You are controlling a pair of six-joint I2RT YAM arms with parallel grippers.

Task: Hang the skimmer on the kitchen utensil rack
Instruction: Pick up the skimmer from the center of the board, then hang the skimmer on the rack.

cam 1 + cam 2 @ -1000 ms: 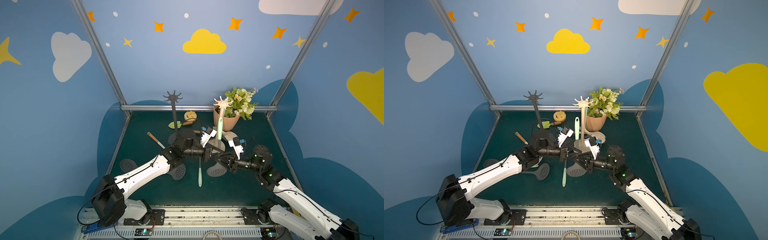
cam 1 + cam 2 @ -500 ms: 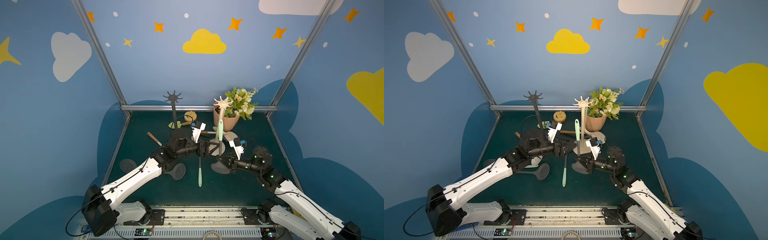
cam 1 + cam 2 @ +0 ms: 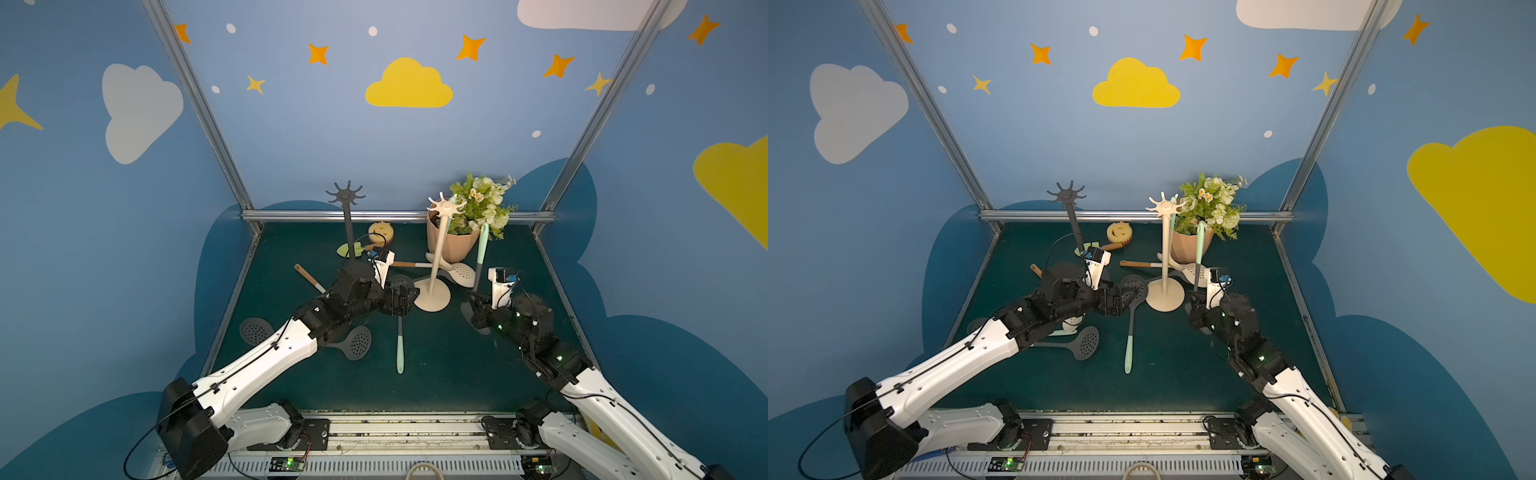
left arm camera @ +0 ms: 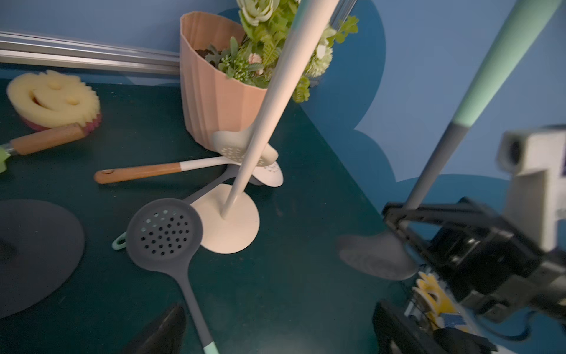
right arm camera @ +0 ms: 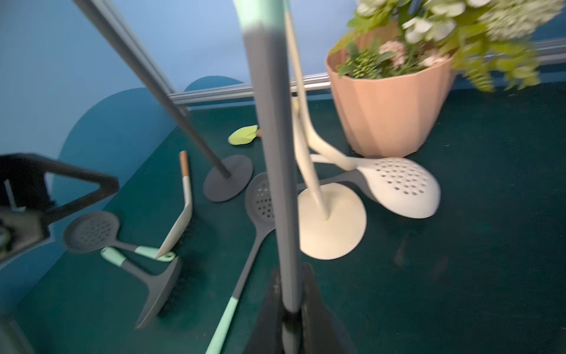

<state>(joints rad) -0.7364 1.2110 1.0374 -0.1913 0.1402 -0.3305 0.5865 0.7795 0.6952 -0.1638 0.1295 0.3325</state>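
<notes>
Right wrist: R claw (image 5: 292,309) clamps skimmer (image 5: 271,147) handle; L claw (image 3: 409,296) spread.

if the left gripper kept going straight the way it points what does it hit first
Probably the cream rack's base, just ahead of the open left gripper; depth is unclear.

Green tabletop (image 3: 436,374): cream rack (image 3: 432,297), black rack (image 3: 348,232), flowerpot (image 3: 455,245), sponge (image 3: 380,232); grey skimmer (image 3: 400,332) lying flat beside cream rack.

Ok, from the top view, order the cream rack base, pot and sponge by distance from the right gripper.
1. Cream rack base, just left of the right gripper.
2. Pot, farther back.
3. Sponge, back centre-left.
</notes>
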